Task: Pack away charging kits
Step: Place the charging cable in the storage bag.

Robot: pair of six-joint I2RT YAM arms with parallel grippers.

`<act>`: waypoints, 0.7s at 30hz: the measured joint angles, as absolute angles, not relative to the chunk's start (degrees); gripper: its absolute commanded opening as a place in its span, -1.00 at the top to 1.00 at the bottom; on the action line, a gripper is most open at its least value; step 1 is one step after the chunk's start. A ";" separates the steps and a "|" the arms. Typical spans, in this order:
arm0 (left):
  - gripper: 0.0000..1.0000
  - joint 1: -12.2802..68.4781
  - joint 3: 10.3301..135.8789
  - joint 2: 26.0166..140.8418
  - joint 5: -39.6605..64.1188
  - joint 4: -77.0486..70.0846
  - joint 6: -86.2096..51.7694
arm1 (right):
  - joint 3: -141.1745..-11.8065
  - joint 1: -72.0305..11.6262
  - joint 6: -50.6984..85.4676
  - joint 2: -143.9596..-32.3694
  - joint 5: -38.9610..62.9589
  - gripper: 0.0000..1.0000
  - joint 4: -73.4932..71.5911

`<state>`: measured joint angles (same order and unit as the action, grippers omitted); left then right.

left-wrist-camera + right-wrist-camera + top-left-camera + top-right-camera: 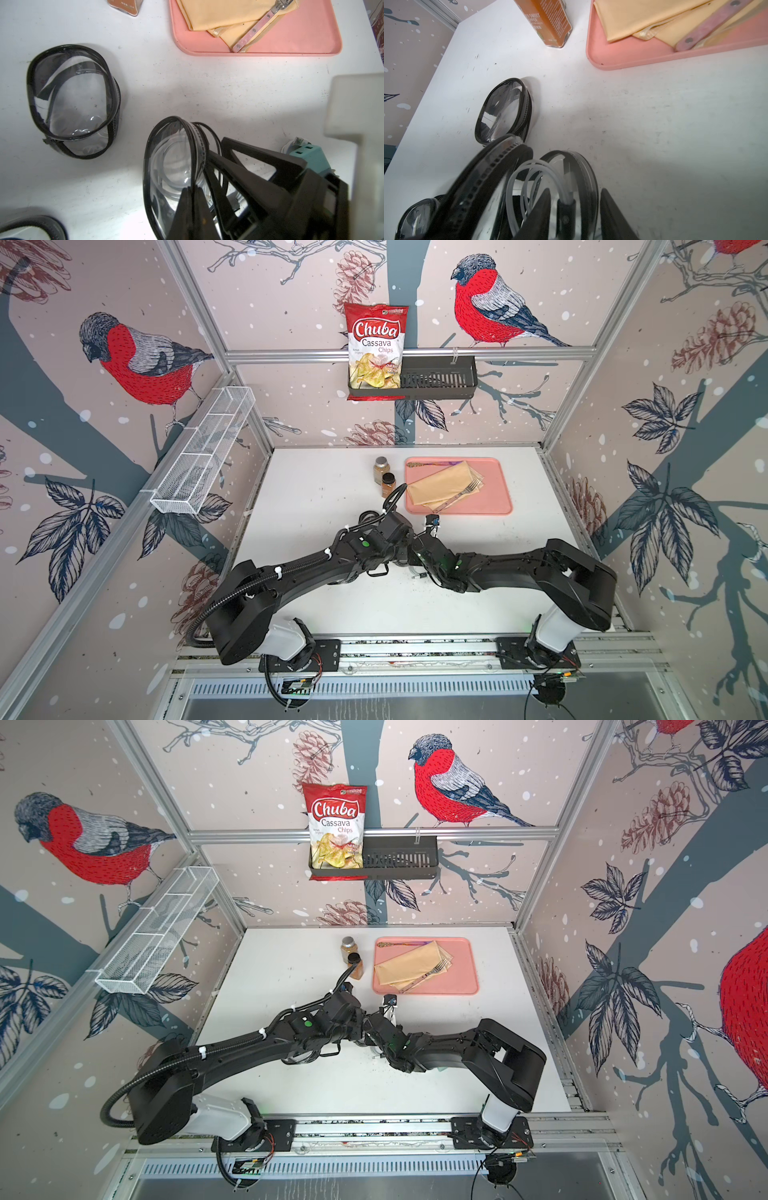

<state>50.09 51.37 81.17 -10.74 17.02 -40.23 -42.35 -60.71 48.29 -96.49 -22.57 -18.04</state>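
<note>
In the left wrist view my left gripper (193, 192) is shut on the black rim of a clear oval case (166, 166), holding it upright and open. Inside this case (583, 178) hangs a coiled white cable (533, 176) with a black band. My right gripper (576, 201) is open, with that band loose between its fingers. A teal cube charger (311, 159) lies just behind the right gripper's fingers (255, 187). A second case (72, 101) stands on the table nearby and a third case (31, 226) shows at the frame's edge. In both top views the arms hide the kits.
Two brown spice jars (381, 468) (388, 484) stand beyond the arms, next to a pink tray (494, 493) with a folded yellow cloth (444, 485) and a fork. A chips bag (376, 348) sits in a black wall basket (440, 379). A white wire basket (203, 456) hangs on the left wall.
</note>
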 measured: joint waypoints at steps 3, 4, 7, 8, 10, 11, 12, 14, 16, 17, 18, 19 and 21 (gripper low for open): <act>1.00 50.09 51.03 80.25 -10.92 17.02 -40.29 | -43.00 -60.71 48.31 -97.67 -22.22 0.61 -17.96; 1.00 50.09 50.92 79.96 -11.09 17.04 -40.32 | -43.09 -60.69 48.31 -97.91 -22.20 0.68 -17.96; 1.00 50.09 50.59 79.26 -11.38 17.02 -40.49 | -43.18 -60.62 48.31 -98.26 -22.00 0.82 -17.96; 1.00 50.09 50.52 79.13 -11.60 17.06 -40.51 | -43.18 -60.53 48.31 -98.32 -21.96 0.82 -17.91; 1.00 50.09 50.46 78.98 -11.79 17.02 -40.51 | -43.18 -60.38 48.31 -98.37 -21.93 0.73 -17.91; 1.00 50.09 50.39 78.98 -11.84 16.99 -40.51 | -43.18 -60.38 48.34 -98.37 -21.93 0.61 -17.91; 1.00 50.09 50.33 78.98 -11.86 17.02 -40.51 | -43.22 -60.38 48.34 -98.37 -21.74 0.43 -17.89; 1.00 50.09 50.24 78.98 -11.90 17.02 -40.51 | -43.35 -60.38 48.27 -98.35 -21.47 0.30 -17.91; 1.00 50.09 50.22 79.05 -11.97 16.99 -40.53 | -43.38 -60.40 48.07 -98.19 -20.95 0.28 -17.91; 1.00 50.09 50.19 79.11 -11.97 16.97 -40.53 | -43.38 -60.42 48.10 -98.04 -20.91 0.28 -17.91; 1.00 50.09 50.17 79.20 -11.97 16.97 -40.53 | -43.33 -60.42 48.07 -97.78 -20.86 0.27 -17.93; 1.00 50.09 50.15 79.31 -11.94 16.97 -40.53 | -43.27 -60.42 48.07 -97.47 -20.82 0.27 -17.96; 1.00 50.09 50.15 79.48 -11.97 16.97 -40.53 | -42.98 -60.42 47.99 -96.79 -20.71 0.27 -17.98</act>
